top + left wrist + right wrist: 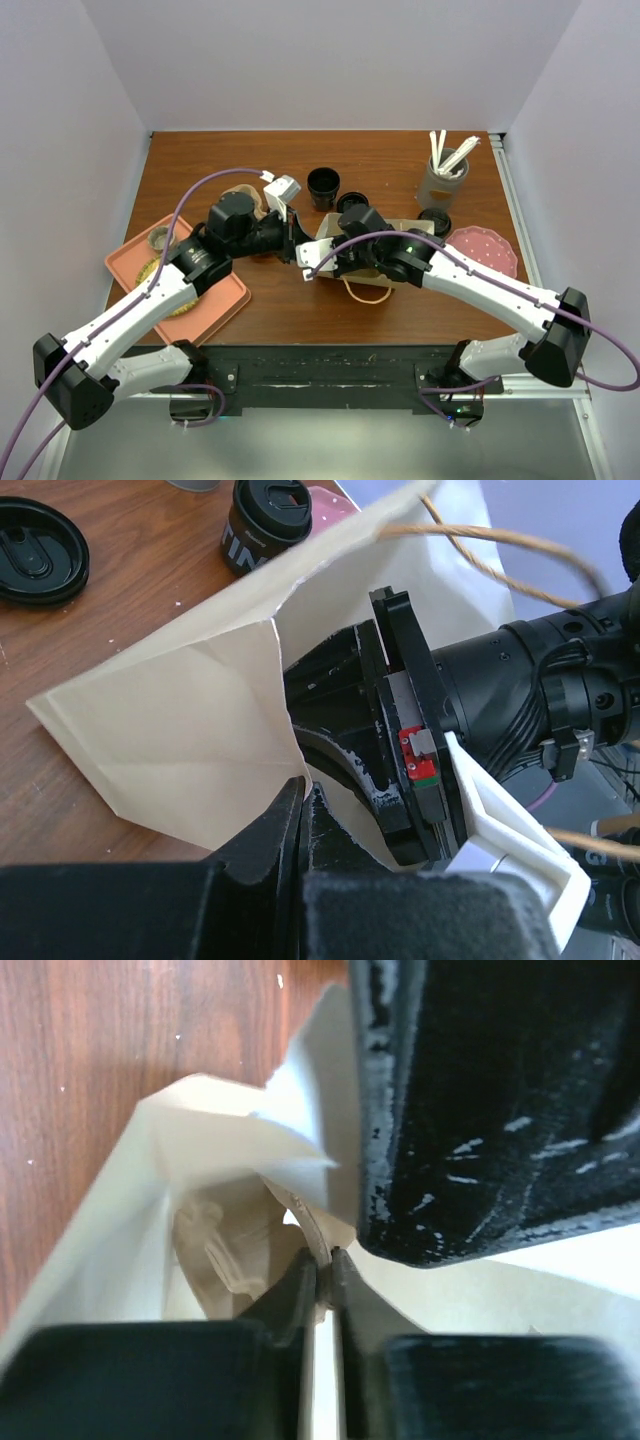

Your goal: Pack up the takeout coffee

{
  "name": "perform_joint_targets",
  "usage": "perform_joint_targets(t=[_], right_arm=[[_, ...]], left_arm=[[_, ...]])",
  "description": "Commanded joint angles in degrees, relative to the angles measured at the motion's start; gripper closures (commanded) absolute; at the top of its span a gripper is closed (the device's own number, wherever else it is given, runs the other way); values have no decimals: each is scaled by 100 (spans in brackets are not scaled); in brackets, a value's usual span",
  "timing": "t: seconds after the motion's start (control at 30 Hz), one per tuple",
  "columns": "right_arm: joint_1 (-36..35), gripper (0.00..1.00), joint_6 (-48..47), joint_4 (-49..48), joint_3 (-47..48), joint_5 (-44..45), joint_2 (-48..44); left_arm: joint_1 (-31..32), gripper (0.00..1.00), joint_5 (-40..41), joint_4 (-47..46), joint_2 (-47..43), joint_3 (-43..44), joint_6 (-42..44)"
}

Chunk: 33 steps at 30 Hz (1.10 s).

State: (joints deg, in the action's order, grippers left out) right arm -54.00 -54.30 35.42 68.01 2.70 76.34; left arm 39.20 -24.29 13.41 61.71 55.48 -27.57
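Observation:
The takeout coffee (435, 221), a black cup with a black sip lid, stands on the table behind a cream paper bag (330, 228). In the left wrist view the coffee (265, 525) shows beyond the bag (180, 710). The bag stands upright with its mouth facing up. My left gripper (303, 792) is shut on one edge of the bag's mouth. My right gripper (322, 1260) is shut on the brown cardboard inside the bag, close against the left one. In the top view both grippers, left (294, 244) and right (312, 262), meet at the bag's mouth.
A lidless black cup (323, 187) and a loose black lid (352, 203) sit behind the bag. A grey holder with white utensils (443, 175) stands at the back right, a pink plate (485, 250) to the right. A salmon tray (175, 285) lies at the left.

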Motion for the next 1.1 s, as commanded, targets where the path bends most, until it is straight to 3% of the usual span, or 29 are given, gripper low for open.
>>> perform_joint_targets(t=[0.0,0.6,0.83,1.07], right_arm=[[-14,100,192,-360,-130,29,-259],[-14,100,991,-1073,-17,1136,-1288],[-14,100,2333,-406,1151,1663,-990],[-6,100,3838,1150,2953,2770,-242]], left_arm=[[26,100,-102,-383,-282,24,-161],[26,100,285,82,-608,-451,-11],[26,100,987,503,-512,-22,-556],[26,100,1761,1322,-344,524,-1293]])
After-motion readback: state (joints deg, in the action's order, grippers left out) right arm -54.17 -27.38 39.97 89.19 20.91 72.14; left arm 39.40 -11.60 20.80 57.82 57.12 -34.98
